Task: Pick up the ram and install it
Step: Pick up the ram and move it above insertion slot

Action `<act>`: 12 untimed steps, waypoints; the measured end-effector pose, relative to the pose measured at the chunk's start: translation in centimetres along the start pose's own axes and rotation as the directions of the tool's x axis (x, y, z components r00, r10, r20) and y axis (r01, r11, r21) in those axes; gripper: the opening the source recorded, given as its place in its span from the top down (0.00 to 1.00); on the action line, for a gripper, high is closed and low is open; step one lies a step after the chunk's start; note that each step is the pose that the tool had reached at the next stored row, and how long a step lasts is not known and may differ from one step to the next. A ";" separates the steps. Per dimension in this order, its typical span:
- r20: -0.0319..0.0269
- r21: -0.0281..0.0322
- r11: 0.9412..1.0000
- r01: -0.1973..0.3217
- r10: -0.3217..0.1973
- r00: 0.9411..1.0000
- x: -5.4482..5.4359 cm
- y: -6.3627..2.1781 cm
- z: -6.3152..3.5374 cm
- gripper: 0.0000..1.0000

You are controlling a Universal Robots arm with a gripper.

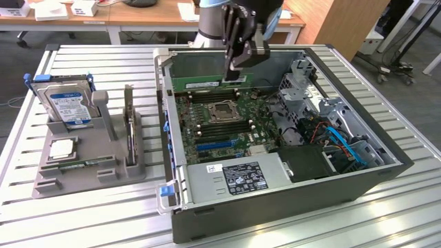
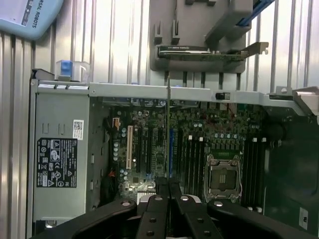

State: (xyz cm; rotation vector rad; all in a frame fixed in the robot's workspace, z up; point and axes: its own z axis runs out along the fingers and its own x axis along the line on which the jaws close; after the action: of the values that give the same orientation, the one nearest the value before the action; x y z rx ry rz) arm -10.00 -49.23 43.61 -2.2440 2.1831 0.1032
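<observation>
The ram is a long green stick hanging level above the back part of the motherboard inside the open computer case. My gripper comes down from above and is shut on the stick near its end at the exterior view's right. In the wrist view the ram shows edge-on as a thin line running out from between my fingertips, over the board just left of the blue slot.
A grey holder at the exterior view's left carries a blue-labelled hard drive and an upright expansion card. The power supply fills the case's front. Drive cages and blue cables crowd the case's right side.
</observation>
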 end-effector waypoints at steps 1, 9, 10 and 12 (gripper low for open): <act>0.000 0.000 1.000 0.000 0.000 1.000 0.0 -0.31 -0.01 0.89; 0.000 0.000 1.000 0.000 0.000 1.000 0.1 -2.92 -0.12 0.89; 0.000 0.000 1.000 0.000 0.000 1.000 0.1 -3.23 -0.13 0.89; 0.000 0.000 1.000 0.000 0.000 1.000 0.1 -3.82 -0.15 0.89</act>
State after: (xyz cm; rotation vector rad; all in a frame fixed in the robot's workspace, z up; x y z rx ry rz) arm -6.17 -49.23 43.61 -2.2439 2.1829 0.1035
